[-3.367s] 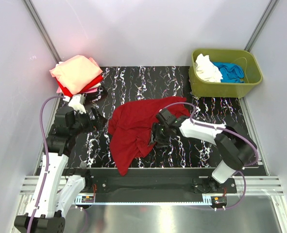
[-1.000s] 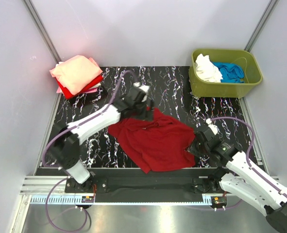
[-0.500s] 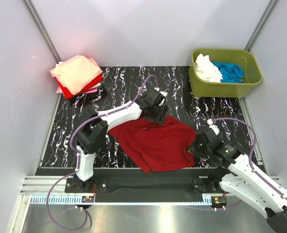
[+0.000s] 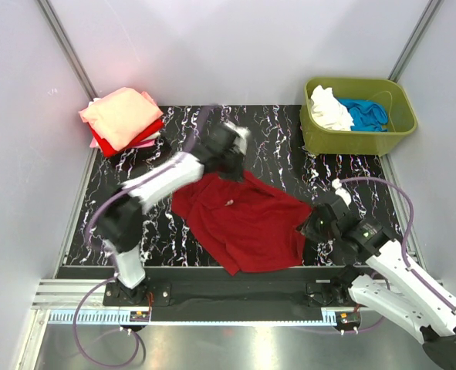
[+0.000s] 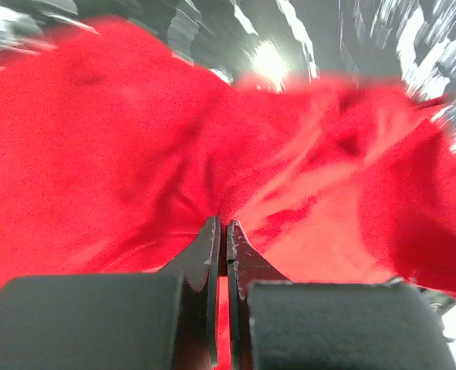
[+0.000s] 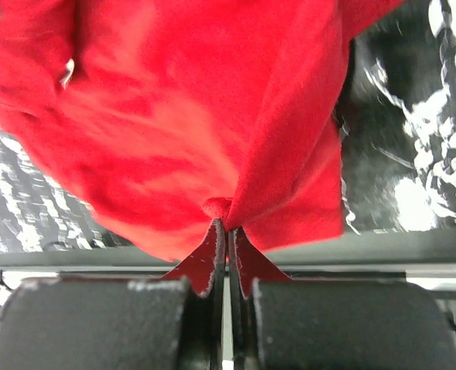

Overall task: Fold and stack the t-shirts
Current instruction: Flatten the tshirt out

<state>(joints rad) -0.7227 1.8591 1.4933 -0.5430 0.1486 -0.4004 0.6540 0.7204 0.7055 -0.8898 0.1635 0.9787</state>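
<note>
Dark red t-shirt point(image 4: 251, 220), bunched seconds ago, is now stretched flat left of the tub point(image 4: 343, 143), pinched by clenched left gripper point(image 4: 231, 166) and right gripper point(image 4: 311, 229); folding judged next.

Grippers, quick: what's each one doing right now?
Left gripper: closed, pinching the far edge of the red tee.
Right gripper: closed, pinching the same tee at its near right corner.
</note>
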